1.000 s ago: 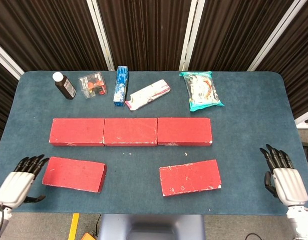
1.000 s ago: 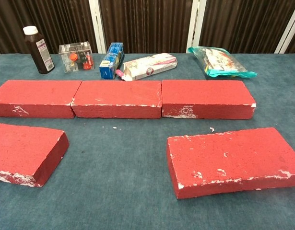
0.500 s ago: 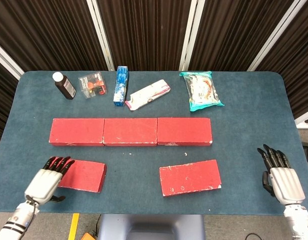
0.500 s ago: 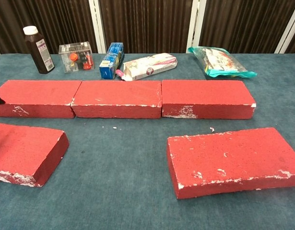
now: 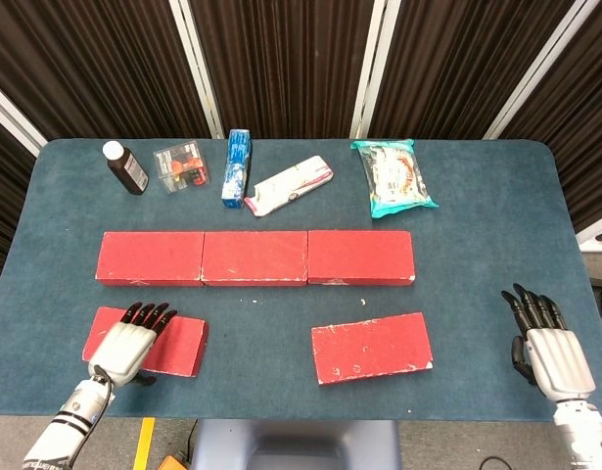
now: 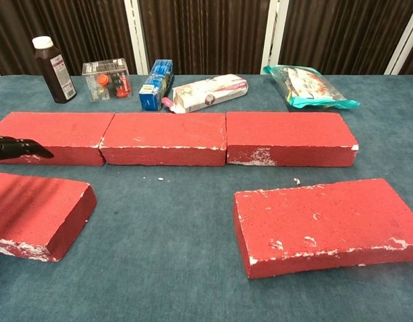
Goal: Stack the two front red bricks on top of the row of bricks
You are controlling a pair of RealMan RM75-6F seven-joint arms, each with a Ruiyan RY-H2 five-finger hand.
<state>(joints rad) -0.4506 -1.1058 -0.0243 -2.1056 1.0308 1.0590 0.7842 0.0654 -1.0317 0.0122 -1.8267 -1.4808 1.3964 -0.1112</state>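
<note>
Three red bricks form a row point(image 5: 254, 258) point(image 6: 167, 137) across the middle of the table. In front of it lie two loose red bricks: the left one point(image 5: 178, 343) point(image 6: 38, 213) and the right one point(image 5: 371, 347) point(image 6: 327, 223). My left hand point(image 5: 130, 343) hovers over the left front brick with fingers stretched out, holding nothing; only its black fingertips point(image 6: 21, 147) show in the chest view. My right hand point(image 5: 545, 348) is open near the table's front right edge, well right of the right front brick.
Along the back stand a brown bottle point(image 5: 124, 167), a clear plastic box point(image 5: 179, 165), a blue carton point(image 5: 237, 166), a white pouch point(image 5: 290, 184) and a teal snack bag point(image 5: 393, 175). The blue table point(image 5: 477, 264) ends close behind both hands.
My left hand has moved rightward from the table's front left corner to above the left front brick. The right hand has barely shifted. No brick has moved.
</note>
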